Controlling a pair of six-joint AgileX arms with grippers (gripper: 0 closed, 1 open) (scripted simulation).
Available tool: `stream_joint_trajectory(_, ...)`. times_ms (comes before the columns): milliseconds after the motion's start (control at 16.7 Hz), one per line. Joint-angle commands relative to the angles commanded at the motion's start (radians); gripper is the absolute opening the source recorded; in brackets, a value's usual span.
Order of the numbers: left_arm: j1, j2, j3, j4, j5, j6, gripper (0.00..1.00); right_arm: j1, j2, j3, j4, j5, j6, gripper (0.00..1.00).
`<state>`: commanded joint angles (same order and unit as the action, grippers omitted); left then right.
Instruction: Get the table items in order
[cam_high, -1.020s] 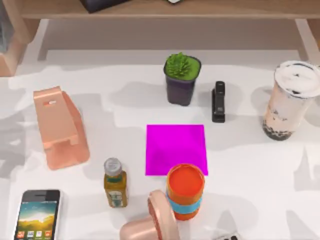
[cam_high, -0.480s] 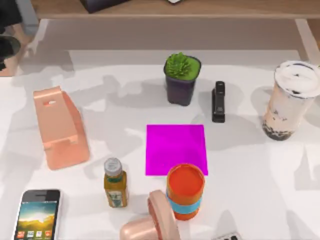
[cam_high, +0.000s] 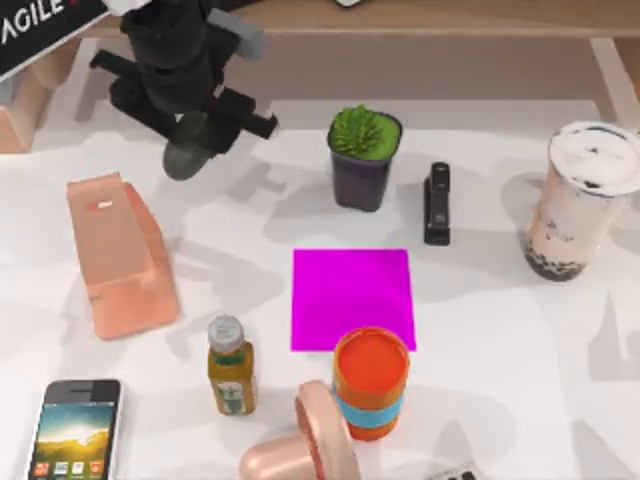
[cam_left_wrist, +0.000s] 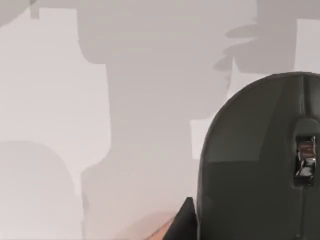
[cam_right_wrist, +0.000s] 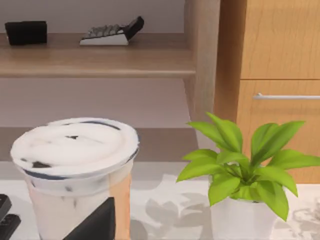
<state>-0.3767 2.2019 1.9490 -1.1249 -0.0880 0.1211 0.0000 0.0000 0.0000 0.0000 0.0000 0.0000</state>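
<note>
My left gripper (cam_high: 192, 138) hangs over the table's back left, above the pink phone stand (cam_high: 115, 255), and is shut on the dark grey mouse (cam_high: 186, 157). The left wrist view has the mouse (cam_left_wrist: 260, 160) close up over bare white table. The white-framed smartphone (cam_high: 75, 430) lies flat at the front left corner. At the right edge, the milk-tea cup (cam_high: 585, 200) stands upright. A dark part of my right gripper (cam_right_wrist: 95, 222) shows close before the cup (cam_right_wrist: 75, 170).
A magenta mat (cam_high: 352, 285) lies mid-table. An orange cup (cam_high: 371, 382), a juice bottle (cam_high: 230, 365) and a pink curved holder (cam_high: 300, 445) stand in front of it. A potted succulent (cam_high: 364, 155) and a black stapler (cam_high: 437, 203) stand behind. A leafy plant (cam_right_wrist: 240, 175) stands beside the milk-tea cup.
My left arm has swung into view from the top left and now hangs over the back left of the table with the mouse. The things on the table have not moved.
</note>
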Motion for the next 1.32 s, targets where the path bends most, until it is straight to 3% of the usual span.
stream_joint_trajectory(300,-0.204,0.109,-0.008,-0.042,0.056,-0.497,0.0,0.0,0.0,0.0,0.0,0.0,0.0,1.0)
stream_joint_trajectory(540,-0.316,0.157,0.009,-0.055,0.089,-0.742,0.0,0.0,0.0,0.0,0.0,0.0,0.0,1.0)
stream_joint_trajectory(720,-0.353,0.172,0.024,-0.056,0.099,-0.816,0.0,0.0,0.0,0.0,0.0,0.0,0.0,1.0)
stream_joint_trajectory(1320,-0.353,0.178,0.003,-0.029,0.099,-0.818,0.0,0.0,0.0,0.0,0.0,0.0,0.0,1.0)
